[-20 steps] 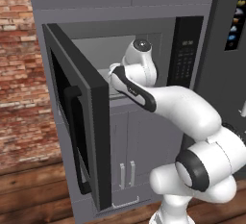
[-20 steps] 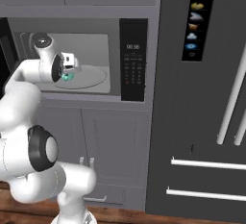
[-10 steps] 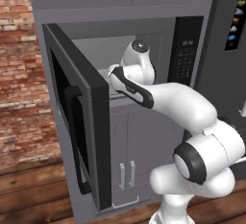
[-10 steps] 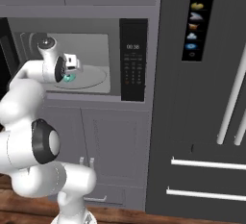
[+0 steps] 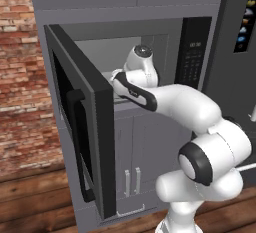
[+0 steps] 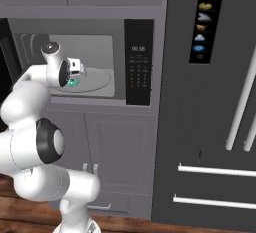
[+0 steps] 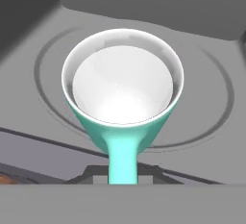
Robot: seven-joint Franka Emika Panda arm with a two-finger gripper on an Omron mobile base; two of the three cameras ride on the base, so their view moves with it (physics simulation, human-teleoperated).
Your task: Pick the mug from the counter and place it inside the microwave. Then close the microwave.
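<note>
The mug (image 7: 122, 98) is smooth and teal outside, white within, empty, and tapers to a narrow handle that runs down into the gripper (image 7: 123, 180), whose fingers are pinched onto that handle. It hangs over the round grey turntable (image 7: 211, 93) inside the microwave (image 6: 138, 32). From the right base view a sliver of teal peeks past the wrist, beside the black keypad panel (image 6: 138, 62). The left base view shows the dark glass door (image 5: 82, 127) swung wide, with its black vertical handle.

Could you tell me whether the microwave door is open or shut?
Open: the door swings out left, showing the turntable.
</note>
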